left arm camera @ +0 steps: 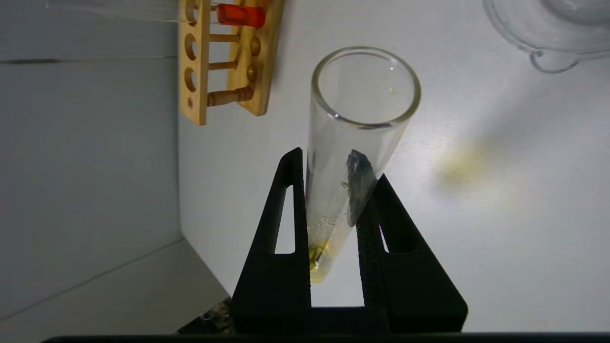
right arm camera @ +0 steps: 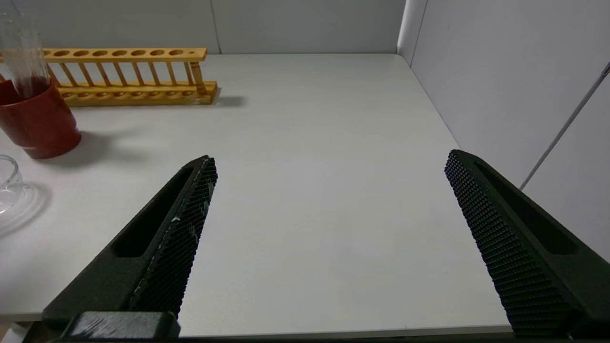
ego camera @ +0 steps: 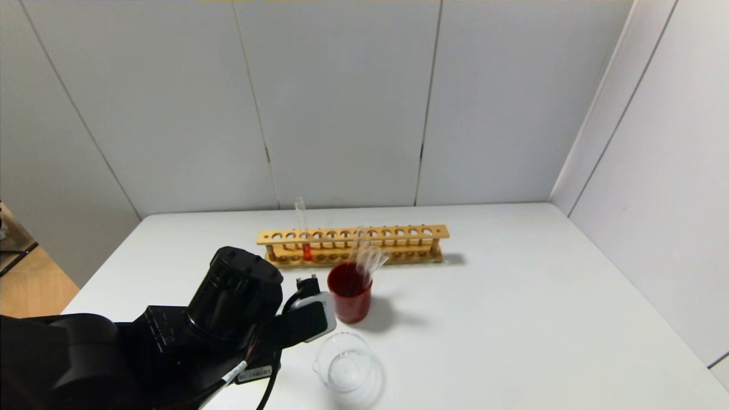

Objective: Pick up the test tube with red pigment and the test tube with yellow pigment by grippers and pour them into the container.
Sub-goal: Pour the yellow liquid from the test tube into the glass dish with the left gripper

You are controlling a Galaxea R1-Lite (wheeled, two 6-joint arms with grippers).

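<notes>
Yellow-tinged test tube [left arm camera: 352, 157] clamped low between the pads of the left end effector [left arm camera: 333, 190], long axis aimed about halfway between level and upright, with the glass container [ego camera: 347, 367] just beside; right end effector [right arm camera: 329, 205] wide, idle.

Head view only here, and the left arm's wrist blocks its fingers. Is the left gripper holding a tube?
Observer: Yes. The left gripper is shut on the test tube with yellow pigment, gripping its lower part.
Operator: Any liquid in it?
Observer: A little yellow liquid sits at its rounded base, down between the fingers.
Operator: Right arm? It's not in my view.
Observer: The right gripper is open above the white table, with nothing between its jaws.
</notes>
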